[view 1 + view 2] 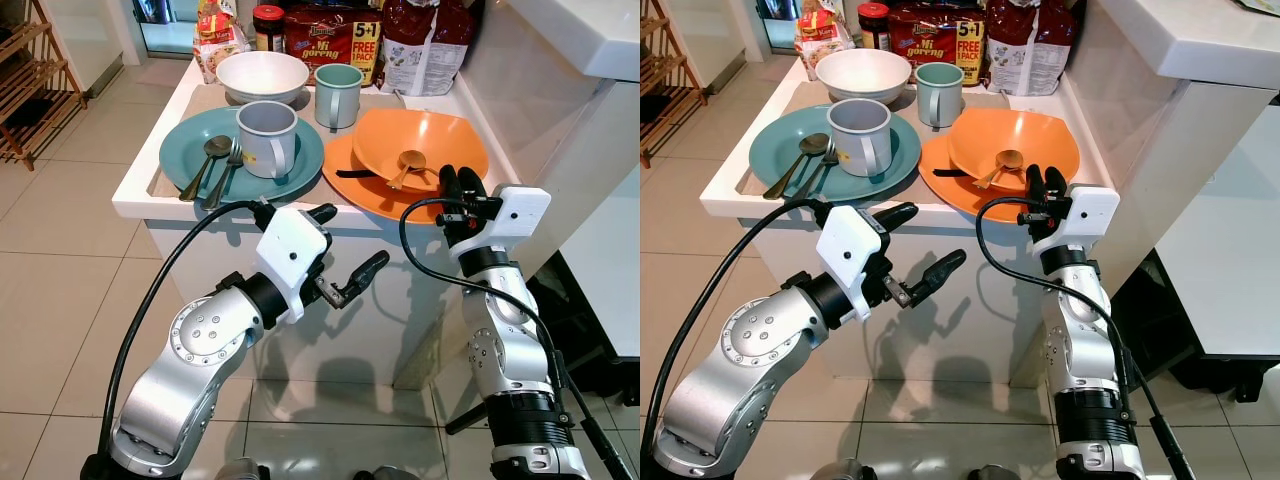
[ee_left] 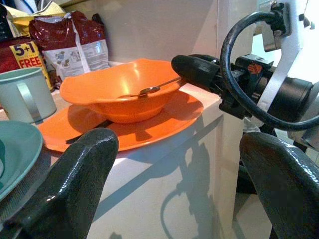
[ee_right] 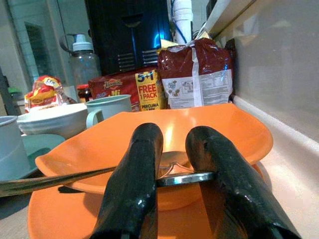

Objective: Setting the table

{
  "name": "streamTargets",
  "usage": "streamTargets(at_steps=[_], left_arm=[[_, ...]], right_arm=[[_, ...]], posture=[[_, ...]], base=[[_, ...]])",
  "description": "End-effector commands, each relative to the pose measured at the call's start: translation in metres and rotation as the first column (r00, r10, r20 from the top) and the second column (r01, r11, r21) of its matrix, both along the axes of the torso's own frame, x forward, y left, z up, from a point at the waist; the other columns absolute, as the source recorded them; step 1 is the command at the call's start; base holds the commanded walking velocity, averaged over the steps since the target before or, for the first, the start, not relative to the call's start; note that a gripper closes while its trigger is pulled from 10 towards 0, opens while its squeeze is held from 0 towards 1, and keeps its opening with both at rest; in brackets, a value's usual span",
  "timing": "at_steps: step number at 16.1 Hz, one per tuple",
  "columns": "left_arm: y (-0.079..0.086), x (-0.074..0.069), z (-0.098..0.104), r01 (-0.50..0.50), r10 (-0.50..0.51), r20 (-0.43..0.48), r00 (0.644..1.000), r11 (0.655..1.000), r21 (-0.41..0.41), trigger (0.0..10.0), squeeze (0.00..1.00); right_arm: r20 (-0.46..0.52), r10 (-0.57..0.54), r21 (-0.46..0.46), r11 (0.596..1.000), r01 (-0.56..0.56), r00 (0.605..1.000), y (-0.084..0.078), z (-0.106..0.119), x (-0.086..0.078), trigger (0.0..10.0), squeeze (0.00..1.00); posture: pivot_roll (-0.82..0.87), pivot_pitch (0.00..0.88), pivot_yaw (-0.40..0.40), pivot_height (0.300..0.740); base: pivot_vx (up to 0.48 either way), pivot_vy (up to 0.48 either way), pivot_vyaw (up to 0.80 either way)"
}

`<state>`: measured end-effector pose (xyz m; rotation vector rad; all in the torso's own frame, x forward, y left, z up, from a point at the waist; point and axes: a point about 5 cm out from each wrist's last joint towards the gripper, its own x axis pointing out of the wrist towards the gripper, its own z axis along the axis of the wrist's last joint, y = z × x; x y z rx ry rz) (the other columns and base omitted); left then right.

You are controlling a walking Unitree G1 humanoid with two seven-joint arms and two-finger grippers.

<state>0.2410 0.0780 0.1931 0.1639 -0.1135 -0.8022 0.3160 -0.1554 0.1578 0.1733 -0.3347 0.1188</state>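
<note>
Tableware is crowded on a white surface [image 1: 135, 195]. An orange bowl [image 1: 420, 140] is set on an orange plate [image 1: 350, 185] at the near right, and a spoon [image 1: 408, 165] is leaned inside the bowl with its handle over the near rim. A dark utensil [image 1: 355, 173] is partly seen on the plate beneath the bowl. To the left, a teal plate [image 1: 185, 150] is loaded with a grey mug [image 1: 267, 138], a spoon and a fork [image 1: 228, 170]. Farther back, a white bowl [image 1: 262, 75] and a pale green mug [image 1: 338, 95] are placed, with snack packets [image 1: 335, 35] and a dark red bag [image 1: 425, 40] behind them against the wall.

The right end effector [image 3: 172, 174] is held at the near edge of the orange bowl, its two black fingers nearly pressed together with a fork's metal handle pinched between them, as seen in the right wrist view. The left end effector [image 1: 340, 255] is held in front of the surface, a little above its level, with its fingers [image 2: 75, 184] spread wide and nothing between them.
</note>
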Motion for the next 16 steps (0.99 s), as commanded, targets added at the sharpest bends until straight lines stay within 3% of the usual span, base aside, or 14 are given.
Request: streamTargets(at_steps=[1,3,8,12,16], left_arm=[[0.000,-0.001,0.001,0.011,-0.011,0.007,1.000,1.000,0.001,10.0,0.00],[0.000,-0.002,0.002,0.012,-0.012,0.010,1.000,1.000,-0.001,10.0,0.00],[-0.001,0.000,0.004,-0.009,0.009,0.026,1.000,1.000,-0.008,10.0,0.00],[0.004,0.004,0.008,-0.076,0.076,0.050,0.996,0.997,-0.015,10.0,0.00],[0.002,0.004,0.007,-0.074,0.075,0.046,0.996,0.997,-0.014,10.0,0.00]], right_arm=[[0.095,-0.009,-0.006,1.000,0.009,0.995,0.000,0.023,-0.002,0.0,0.00],[0.177,-0.013,-0.024,1.000,0.018,0.984,0.001,0.043,-0.007,0.0,0.00],[0.273,0.000,-0.079,0.997,0.022,0.962,0.004,0.065,-0.018,0.0,0.00],[0.262,0.020,-0.139,0.990,0.017,0.965,0.005,0.058,-0.029,0.0,0.00],[0.192,-0.047,-0.126,0.989,0.072,0.980,-0.003,0.042,-0.023,0.0,0.00]], posture=[[0.08,0.064,-0.037,0.740],[0.07,0.063,-0.033,0.740],[0.07,0.058,-0.028,0.740],[0.07,0.052,-0.028,0.740],[0.07,0.044,-0.023,0.740]], base=[[0.000,0.000,0.00],[0.000,0.000,0.00],[0.000,0.000,0.00],[0.000,0.000,0.00],[0.000,0.000,0.00]])
